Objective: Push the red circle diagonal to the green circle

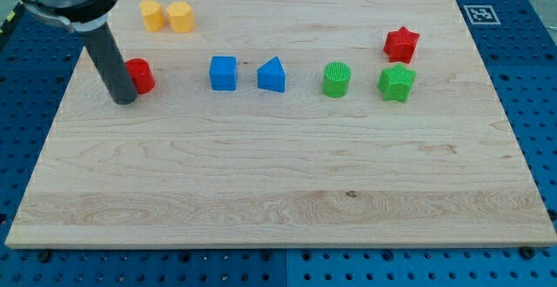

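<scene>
The red circle (141, 75) sits at the view's left on the wooden board (278, 200). My tip (124, 99) rests on the board right against the red circle's left and lower side, and the rod hides part of it. The green circle (336, 79) stands to the right of the middle, in the same row, far from the red circle.
Between the two circles are a blue cube (223, 72) and a blue triangle (272, 76). A green star (397, 83) and a red star (401, 43) lie to the right of the green circle. Two yellow blocks (167, 16) sit at the view's top left.
</scene>
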`<act>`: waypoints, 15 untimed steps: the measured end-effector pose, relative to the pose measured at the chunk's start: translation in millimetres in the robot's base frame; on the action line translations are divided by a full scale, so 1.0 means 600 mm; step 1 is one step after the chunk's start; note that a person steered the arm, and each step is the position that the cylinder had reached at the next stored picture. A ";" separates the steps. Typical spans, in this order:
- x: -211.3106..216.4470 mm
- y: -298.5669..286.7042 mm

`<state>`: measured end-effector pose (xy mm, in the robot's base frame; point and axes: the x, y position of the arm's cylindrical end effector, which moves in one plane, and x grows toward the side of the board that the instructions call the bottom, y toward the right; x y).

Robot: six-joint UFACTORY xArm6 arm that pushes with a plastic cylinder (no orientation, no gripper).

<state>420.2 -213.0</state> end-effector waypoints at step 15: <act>-0.154 0.302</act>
<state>327.9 -31.7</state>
